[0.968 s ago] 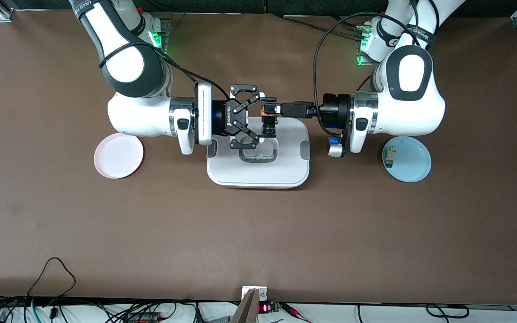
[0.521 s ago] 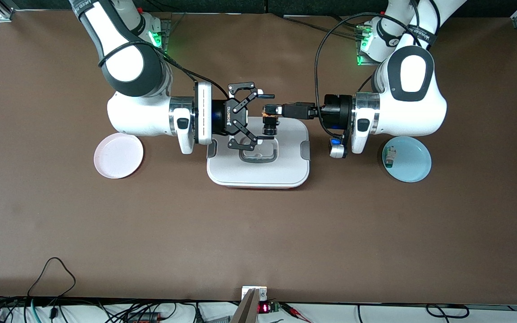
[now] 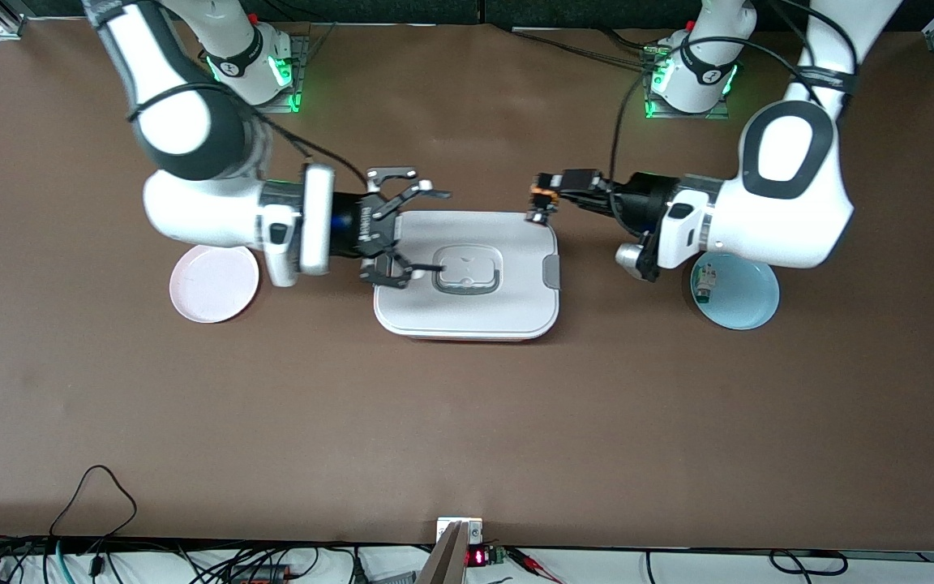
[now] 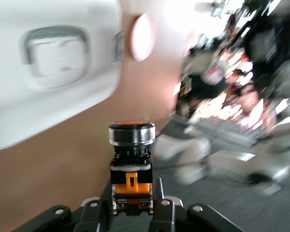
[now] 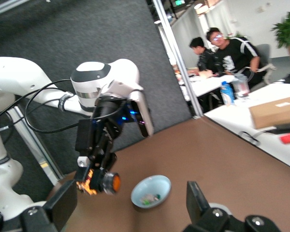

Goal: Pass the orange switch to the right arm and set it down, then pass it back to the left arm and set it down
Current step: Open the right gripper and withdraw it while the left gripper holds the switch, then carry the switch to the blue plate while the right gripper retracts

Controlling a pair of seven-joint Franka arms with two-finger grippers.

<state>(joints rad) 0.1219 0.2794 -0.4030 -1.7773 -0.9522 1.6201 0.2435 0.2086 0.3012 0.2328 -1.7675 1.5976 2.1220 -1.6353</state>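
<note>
Orange switch (image 3: 538,204) pinched in left gripper (image 3: 542,203), over box (image 3: 467,276) edge toward left arm's end; right gripper (image 3: 410,235) over box's other edge, jaws spread wide, empty; bare lid between.

A brown table (image 3: 467,422) carries the white box (image 3: 467,312) at its middle, a pink plate (image 3: 214,284) toward the right arm's end, and a blue plate (image 3: 747,300), seemingly holding a small part, toward the left arm's end.

Smooth white plastic box (image 3: 467,304) sits on a matt brown table (image 3: 467,422).
</note>
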